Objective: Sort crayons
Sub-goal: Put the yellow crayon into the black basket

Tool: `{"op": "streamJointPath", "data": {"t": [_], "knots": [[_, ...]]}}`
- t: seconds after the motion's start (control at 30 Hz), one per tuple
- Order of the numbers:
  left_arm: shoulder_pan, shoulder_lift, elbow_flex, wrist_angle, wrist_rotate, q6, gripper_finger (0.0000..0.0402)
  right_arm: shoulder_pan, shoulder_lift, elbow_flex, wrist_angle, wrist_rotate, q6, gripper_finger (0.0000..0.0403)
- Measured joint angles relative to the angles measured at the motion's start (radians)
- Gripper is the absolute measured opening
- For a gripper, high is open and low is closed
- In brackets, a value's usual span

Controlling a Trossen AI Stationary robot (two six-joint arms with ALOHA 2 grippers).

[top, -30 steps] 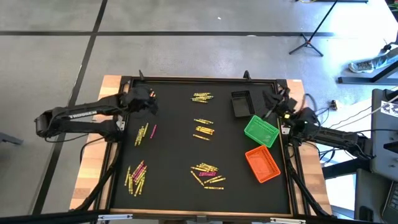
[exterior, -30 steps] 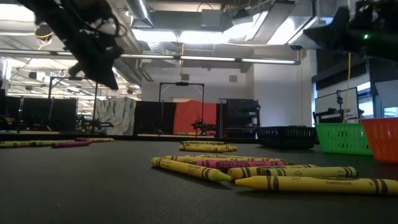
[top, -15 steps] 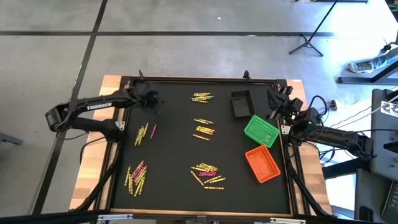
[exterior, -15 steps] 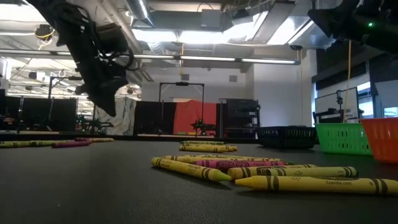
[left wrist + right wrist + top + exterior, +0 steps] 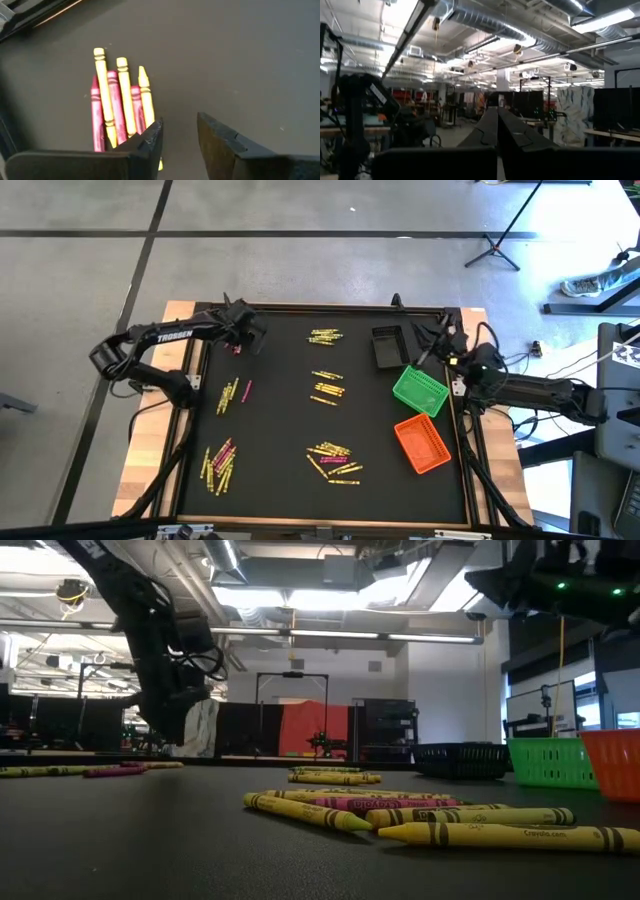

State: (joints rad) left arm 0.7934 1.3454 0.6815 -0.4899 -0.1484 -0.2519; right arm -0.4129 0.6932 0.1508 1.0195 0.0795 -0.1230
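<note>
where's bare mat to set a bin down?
Widest bare patch: mat centre-left, between the left-edge crayon clusters and the middle clusters. The near-left corner beside the lower-left pile is tighter. Right side is crowded: black bin, green bin, orange bin.

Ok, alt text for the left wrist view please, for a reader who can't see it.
The left gripper, fingers slightly apart and empty, hovers over a black table beside a small cluster of crayons, yellow and pink-red, lying side by side. Part of the cluster is hidden behind one finger.

Three bins — black (image 5: 386,346), green (image 5: 418,389), orange (image 5: 422,444) — and six crayon clusters (image 5: 334,461).
</note>
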Motion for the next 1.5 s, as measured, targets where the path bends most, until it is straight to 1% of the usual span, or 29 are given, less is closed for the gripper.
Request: {"op": "streamJointPath", "data": {"t": [0.13,0.3,0.57,0.8,1.03,1.2,1.37,1.5], "knots": [[0.025,0.052,0.028,-0.043,-0.002,0.001,0.0099,0.0,0.07,0.026,-0.002,0.002,-0.034,0.0003],[0.055,0.109,0.029,-0.043,-0.004,0.023,0.0099,0.0,0.124,0.056,-0.002,0.003,-0.04,0.0003],[0.084,0.171,0.029,-0.022,0.022,0.051,0.0099,0.0,0.144,0.068,0.003,0.003,-0.075,0.0003],[0.084,0.175,0.029,-0.02,0.046,0.063,0.0098,0.0,0.144,0.068,0.016,0.004,-0.103,0.0003],[0.083,0.166,0.031,-0.031,0.035,0.08,0.0098,0.0,0.143,0.069,0.018,0.007,-0.103,0.0003],[0.07,0.159,0.067,-0.062,0.035,0.079,0.0098,0.0,0.143,0.069,0.018,0.007,-0.103,0.0003],[0.048,0.159,0.084,-0.066,0.08,0.079,0.0098,0.0,0.143,0.069,0.018,0.007,-0.104,0.0003],[0.048,0.159,0.072,-0.066,0.059,0.079,0.0098,0.0,0.143,0.069,0.017,0.007,-0.104,0.0003]]}}
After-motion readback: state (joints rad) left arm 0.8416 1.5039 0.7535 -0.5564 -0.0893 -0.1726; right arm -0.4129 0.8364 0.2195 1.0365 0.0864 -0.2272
